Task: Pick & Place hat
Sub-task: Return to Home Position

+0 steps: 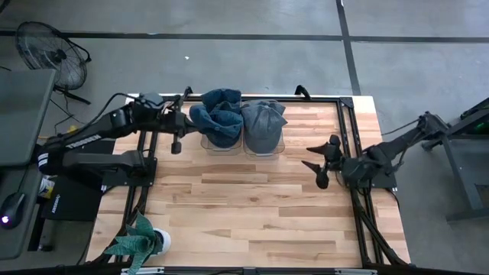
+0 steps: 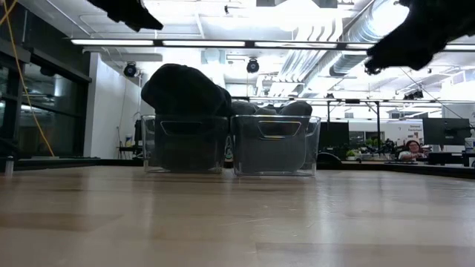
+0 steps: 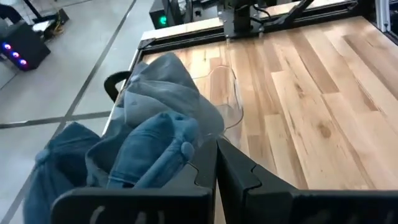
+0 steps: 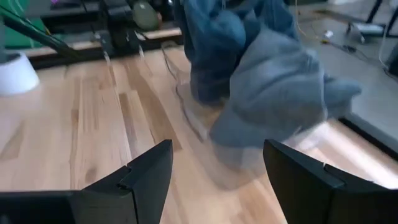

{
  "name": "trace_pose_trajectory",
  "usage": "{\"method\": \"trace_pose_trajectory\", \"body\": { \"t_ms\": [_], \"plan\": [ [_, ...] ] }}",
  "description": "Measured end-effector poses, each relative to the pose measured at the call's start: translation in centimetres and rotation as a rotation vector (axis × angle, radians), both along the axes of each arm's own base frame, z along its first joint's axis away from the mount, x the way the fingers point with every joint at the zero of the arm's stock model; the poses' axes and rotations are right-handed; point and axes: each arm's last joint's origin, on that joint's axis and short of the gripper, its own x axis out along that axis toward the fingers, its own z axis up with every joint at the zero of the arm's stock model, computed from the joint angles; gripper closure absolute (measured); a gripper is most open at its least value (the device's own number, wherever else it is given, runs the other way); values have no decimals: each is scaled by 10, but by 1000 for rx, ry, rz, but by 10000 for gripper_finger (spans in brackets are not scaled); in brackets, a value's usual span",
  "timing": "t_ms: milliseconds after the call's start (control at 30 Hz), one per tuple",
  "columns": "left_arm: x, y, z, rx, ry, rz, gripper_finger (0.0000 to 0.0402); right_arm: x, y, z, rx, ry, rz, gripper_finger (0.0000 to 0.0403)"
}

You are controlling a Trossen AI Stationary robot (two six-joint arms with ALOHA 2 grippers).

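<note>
Crumpled dark-blue caps (image 1: 218,116) heap above the rim of the left clear bin (image 1: 208,145) at the far edge of the table (image 1: 252,214). A paler grey-blue cap (image 1: 263,122) fills the right clear bin (image 1: 265,152) alongside. The dark-blue heap is too bunched to tell which way any brim points or how a long axis runs. The left gripper (image 1: 176,145) hangs just beside the left bin, raised off the wood, fingers together on nothing. The right gripper (image 1: 306,156) hovers near the right bin, aimed toward it, fingers spread wide and empty.
</note>
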Motion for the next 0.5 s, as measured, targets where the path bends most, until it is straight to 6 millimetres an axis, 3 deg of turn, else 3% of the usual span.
{"method": "trace_pose_trajectory", "body": {
  "t_ms": [200,500],
  "plan": [
    [-4,11,-14,-37,-82,-53,401,-12,-17,11,-16,-84,37,157],
    [-17,38,-42,-187,-246,-145,401,-26,-31,-21,-16,-330,94,157]
  ]
}}
